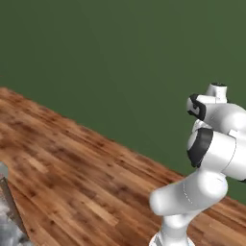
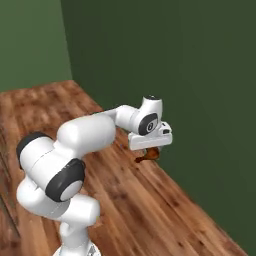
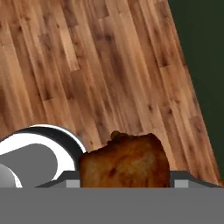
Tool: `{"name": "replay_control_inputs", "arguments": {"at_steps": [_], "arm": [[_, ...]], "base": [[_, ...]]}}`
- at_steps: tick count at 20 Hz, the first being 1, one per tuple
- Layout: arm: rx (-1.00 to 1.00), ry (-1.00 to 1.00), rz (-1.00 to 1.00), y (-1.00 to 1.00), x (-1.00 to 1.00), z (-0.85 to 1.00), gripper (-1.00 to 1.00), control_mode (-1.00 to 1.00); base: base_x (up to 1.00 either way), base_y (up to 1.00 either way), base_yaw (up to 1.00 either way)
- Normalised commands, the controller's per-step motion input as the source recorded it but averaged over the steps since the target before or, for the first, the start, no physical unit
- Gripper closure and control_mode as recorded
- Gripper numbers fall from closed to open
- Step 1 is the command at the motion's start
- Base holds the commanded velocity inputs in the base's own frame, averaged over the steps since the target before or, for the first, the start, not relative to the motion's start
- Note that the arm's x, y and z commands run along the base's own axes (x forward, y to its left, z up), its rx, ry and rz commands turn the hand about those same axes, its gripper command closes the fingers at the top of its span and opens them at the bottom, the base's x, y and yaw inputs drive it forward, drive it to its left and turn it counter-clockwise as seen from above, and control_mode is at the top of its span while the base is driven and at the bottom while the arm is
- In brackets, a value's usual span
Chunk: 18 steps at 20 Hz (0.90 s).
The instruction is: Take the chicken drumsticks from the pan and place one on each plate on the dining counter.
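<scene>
The hand [image 2: 150,149] pinches one chicken drumstick [image 3: 124,161]; in the hand view the browned piece sits in the lower middle, between the finger tips, which stay visible on either side of it. In the right base view the drumstick [image 2: 148,155] hangs just below the hand, well above the wooden floor [image 2: 150,210] and near the dark green wall [image 2: 200,100].

Judged step: transport of a picked drumstick toward a plate. The floor lies beneath the drumstick and the wall beyond it. The next move calls for the base to drive and the arm to swing until a plate lies under the hand, then a lowering and release.

Orientation: the drumstick's long axis appears to run roughly crosswise between the fingers, slightly tilted, one end dipping toward the floor. Which end is the bone end cannot be told.
</scene>
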Motion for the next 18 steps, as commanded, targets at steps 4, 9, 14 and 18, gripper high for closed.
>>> {"name": "replay_control_inputs", "arguments": {"at_steps": [4,9,14,18], "arm": [[0.00,0.00,0.00,0.00,0.00,0.00,1.00,1.00],[0.00,0.00,0.00,0.00,0.00,0.00,1.00,1.00],[0.00,0.00,0.00,0.00,0.00,0.00,1.00,1.00],[0.00,0.00,0.00,0.00,0.00,0.00,1.00,1.00]], "base": [[0.84,0.00,0.67],[0.87,0.00,0.65],[0.89,0.00,0.64],[0.89,0.00,0.63]]}}
